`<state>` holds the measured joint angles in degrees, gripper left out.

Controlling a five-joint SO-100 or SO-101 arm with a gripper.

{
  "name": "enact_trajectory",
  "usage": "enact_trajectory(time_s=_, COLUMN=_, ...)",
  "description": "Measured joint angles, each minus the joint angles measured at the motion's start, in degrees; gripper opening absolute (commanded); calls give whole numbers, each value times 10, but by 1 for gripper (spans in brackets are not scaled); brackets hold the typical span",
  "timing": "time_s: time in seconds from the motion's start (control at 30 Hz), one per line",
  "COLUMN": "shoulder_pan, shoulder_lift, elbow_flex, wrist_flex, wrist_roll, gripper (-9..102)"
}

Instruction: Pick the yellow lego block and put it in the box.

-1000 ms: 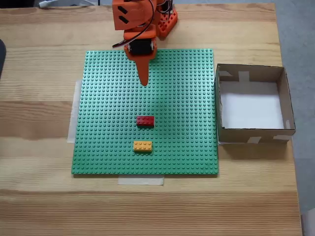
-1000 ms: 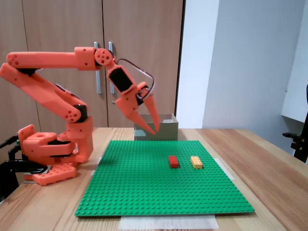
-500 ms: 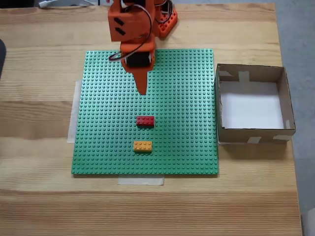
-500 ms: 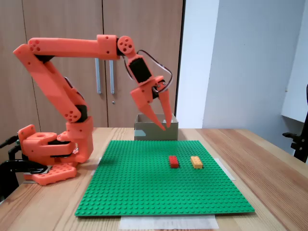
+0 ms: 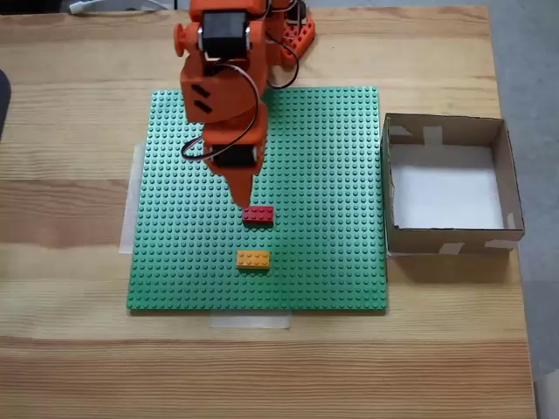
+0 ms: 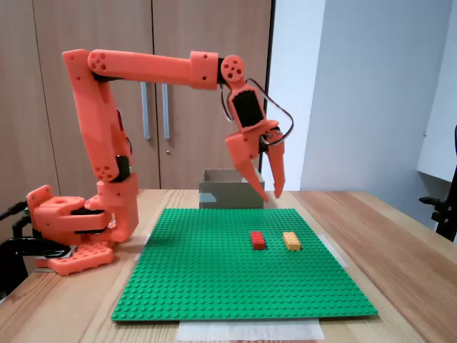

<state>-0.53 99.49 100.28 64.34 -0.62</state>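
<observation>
A large green studded baseplate (image 5: pixel 314 253) is laid flat on a pale wooden tabletop (image 5: pixel 70 349), and is taken here as the landmark. A red brick (image 5: pixel 258 214) is seated on it, near its middle (image 6: pixel 258 239). Strips of pale tape (image 5: pixel 250 321) are seen at its near and left edges. Beyond the baseplate, in the side fixed view, wooden cupboard doors (image 6: pixel 193 107) with metal handles (image 6: pixel 145 107) are seen.
</observation>
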Motion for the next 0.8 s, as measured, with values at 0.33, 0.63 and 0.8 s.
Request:
enact_trajectory(time_s=0.33, shoulder_pan=-17, shoulder_lift=-44, elbow_flex=-64, wrist_flex=18, wrist_roll=0, gripper=12)
enact_trajectory(time_s=0.63, shoulder_pan=-14, shoulder_lift=-105, elbow_flex=-104, wrist_flex=14, wrist_roll=0, gripper=18)
enact_trajectory(time_s=0.8, shoulder_pan=-14, shoulder_lift=-171, elbow_flex=-156, wrist_flex=37, wrist_roll=0, gripper=24)
